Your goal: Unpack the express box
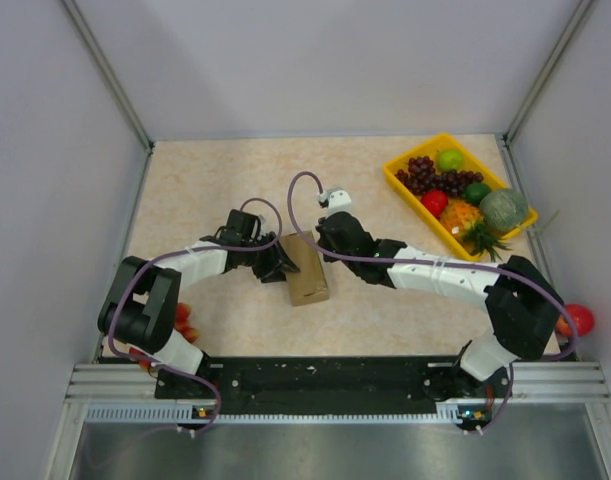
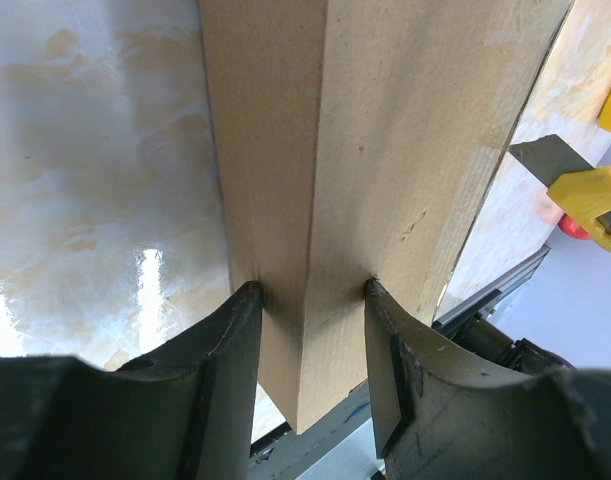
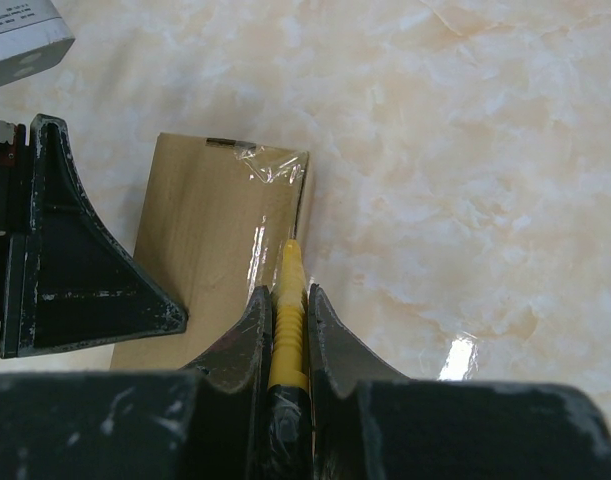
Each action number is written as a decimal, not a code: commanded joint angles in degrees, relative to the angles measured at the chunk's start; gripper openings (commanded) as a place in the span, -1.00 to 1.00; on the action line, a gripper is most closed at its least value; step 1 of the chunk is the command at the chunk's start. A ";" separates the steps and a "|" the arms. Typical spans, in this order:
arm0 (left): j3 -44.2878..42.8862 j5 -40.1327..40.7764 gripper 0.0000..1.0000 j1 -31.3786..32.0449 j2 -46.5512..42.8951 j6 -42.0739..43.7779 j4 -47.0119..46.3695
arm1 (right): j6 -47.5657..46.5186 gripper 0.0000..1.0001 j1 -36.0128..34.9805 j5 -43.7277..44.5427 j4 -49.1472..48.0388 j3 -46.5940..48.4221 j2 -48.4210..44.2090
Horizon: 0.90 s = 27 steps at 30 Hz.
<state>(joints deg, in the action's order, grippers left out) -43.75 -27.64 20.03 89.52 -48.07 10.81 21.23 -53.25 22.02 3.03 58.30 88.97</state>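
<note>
A beige, marble-patterned tabletop (image 1: 215,180) is seen, enclosed on three sides by pale grey walls (image 1: 325,60) with metal corner posts, and edged at the near side by an aluminium rail (image 1: 335,385). At the far right corner a yellow rectangular plastic tray (image 1: 413,188) is placed, filled with toy fruit: two bunches of dark grapes, two green round fruits, one red one, a small pineapple and a green cabbage-like ball. One red ball (image 1: 578,319) is seen at the right edge, and some red and orange pieces (image 1: 184,318) are partly hidden behind the left arm.

The single small brown cardboard express box (image 1: 307,272) lies near the middle of the table, between the two arms. It is pinched across a long edge by the left gripper (image 2: 310,290), whose fingers (image 2: 235,330) press against two adjoining faces. The right gripper (image 3: 287,292) is pressed together on a yellow plastic utility knife (image 3: 288,300), which is held at the box's end, beside crinkled clear tape (image 3: 275,165). One white wrist camera (image 1: 335,198) is visible beyond the box.
</note>
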 commanded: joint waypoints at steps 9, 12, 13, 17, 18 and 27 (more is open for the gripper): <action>0.15 6.11 -0.35 -0.17 2.07 0.44 3.17 | 1.62 -1.00 -0.97 -0.31 -0.92 2.87 -1.96; 0.15 6.10 -0.36 -0.17 2.07 0.35 3.08 | 2.14 -1.00 -0.97 -0.22 -0.83 2.87 -2.31; 0.24 6.10 -0.36 -0.17 2.07 0.26 3.08 | 2.14 -1.00 -0.97 -0.14 -0.66 2.87 -2.40; 0.15 6.11 -0.36 -0.17 2.07 0.26 3.08 | 2.41 -1.00 -0.97 -0.05 -0.65 2.87 -3.01; 0.24 6.02 -0.36 -0.17 2.07 0.26 2.99 | 2.50 -1.00 -0.97 -0.22 -0.48 2.96 -3.10; 0.24 6.02 -0.36 -0.17 2.15 0.17 3.08 | 2.85 -1.00 -1.15 -0.57 -0.57 2.78 -3.27</action>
<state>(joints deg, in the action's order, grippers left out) -43.75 -27.64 20.03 89.54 -48.12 10.83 23.16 -53.25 22.00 3.86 58.30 88.68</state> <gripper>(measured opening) 0.457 0.085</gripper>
